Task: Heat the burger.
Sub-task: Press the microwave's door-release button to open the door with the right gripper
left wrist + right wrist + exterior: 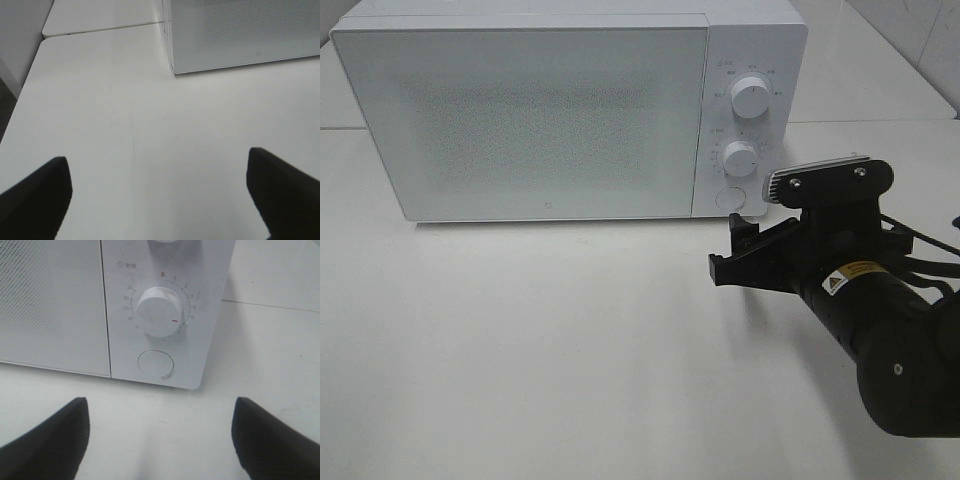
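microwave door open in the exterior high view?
No: the microwave door sits shut, flush with the control panel beside it.

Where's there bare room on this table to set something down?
The table lies bare in front of the microwave door, left of the right pincer. Crowded only before the control panel, where that pincer hangs.

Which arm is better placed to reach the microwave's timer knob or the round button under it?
Right. The right gripper, open, sits just before the timer knob and round button. The left gripper faces bare table near the microwave's other end.
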Robot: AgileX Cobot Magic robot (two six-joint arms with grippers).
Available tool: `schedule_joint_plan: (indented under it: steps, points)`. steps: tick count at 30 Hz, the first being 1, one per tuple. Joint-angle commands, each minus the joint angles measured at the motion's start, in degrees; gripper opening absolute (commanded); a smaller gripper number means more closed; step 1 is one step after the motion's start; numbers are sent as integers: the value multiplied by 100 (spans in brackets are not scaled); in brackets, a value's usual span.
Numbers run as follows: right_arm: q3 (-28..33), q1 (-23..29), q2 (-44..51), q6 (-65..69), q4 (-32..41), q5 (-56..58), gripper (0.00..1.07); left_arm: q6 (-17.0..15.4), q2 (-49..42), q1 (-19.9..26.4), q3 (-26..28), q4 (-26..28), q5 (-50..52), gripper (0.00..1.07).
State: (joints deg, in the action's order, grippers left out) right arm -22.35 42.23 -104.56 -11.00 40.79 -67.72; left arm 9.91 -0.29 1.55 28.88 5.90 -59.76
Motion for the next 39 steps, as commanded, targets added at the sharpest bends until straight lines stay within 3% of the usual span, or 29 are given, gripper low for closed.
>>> schedule_joint_plan:
  steps: [1,11,26,31,33,37,39]
  points:
    - [-126,46,-63,69,11,-80,75,11,-109,11,6,0,-6,87]
    - [-138,46,-63,934,11,-103,75,11,-109,11,6,0,-6,87]
    - [-138,46,-63,6102,11,-115,74,11,-109,11,6,0,-6,87]
    - [-138,46,-63,7483,11,-115,66,11,-109,11,6,0,-6,87]
    - [-138,46,-63,8262,23,-115,56,11,-109,11,6,0,-6,87]
    - [-138,46,-63,8675,23,-46,46,11,-109,11,6,0,-6,87]
    - [-138,46,-63,9087,23,-6,33,11,-109,11,6,0,-6,87]
